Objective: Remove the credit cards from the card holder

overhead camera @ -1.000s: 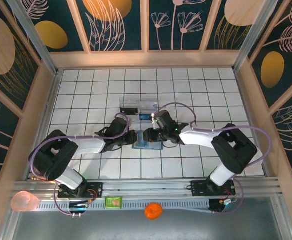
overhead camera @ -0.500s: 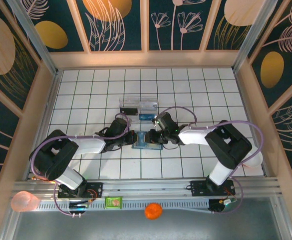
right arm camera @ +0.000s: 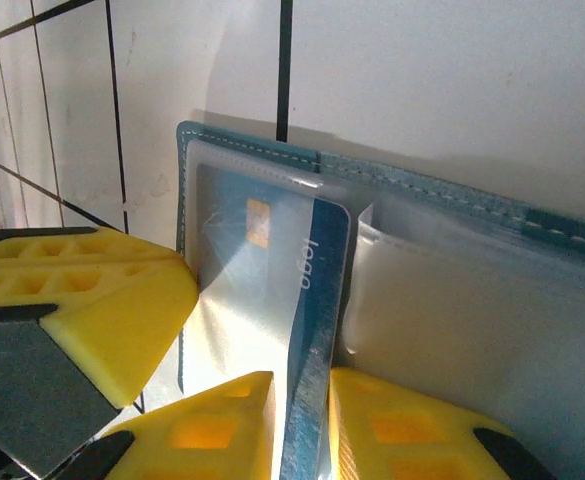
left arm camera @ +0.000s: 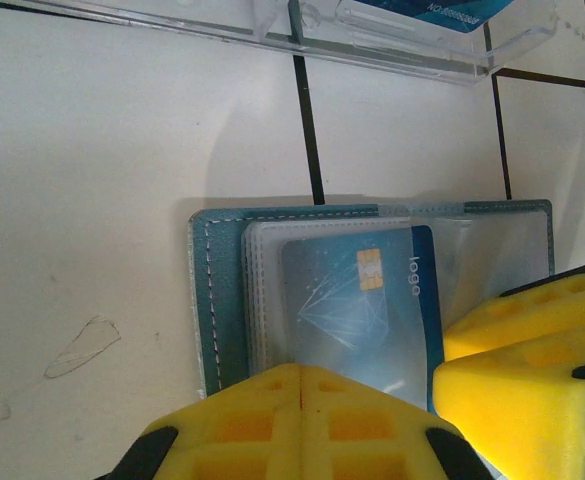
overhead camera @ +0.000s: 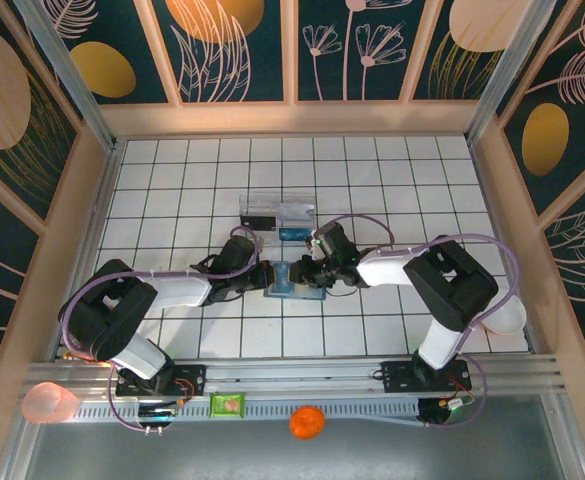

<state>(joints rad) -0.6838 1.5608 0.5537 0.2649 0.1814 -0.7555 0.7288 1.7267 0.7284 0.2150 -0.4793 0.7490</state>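
We see the right arm draw its elbow in toward the middle of the surface. The right gripper now sits slightly nearer the card holder, its fingers closing in on the blue credit card.

Glossy plastic card, matt stitched holder

Left fingers shut, right fingers closing.

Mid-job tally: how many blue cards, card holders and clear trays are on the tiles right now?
Blue credit cards: 2 (chip card in the holder; tray card)
Card holder: 1
Clear tray: 1
Total: 4
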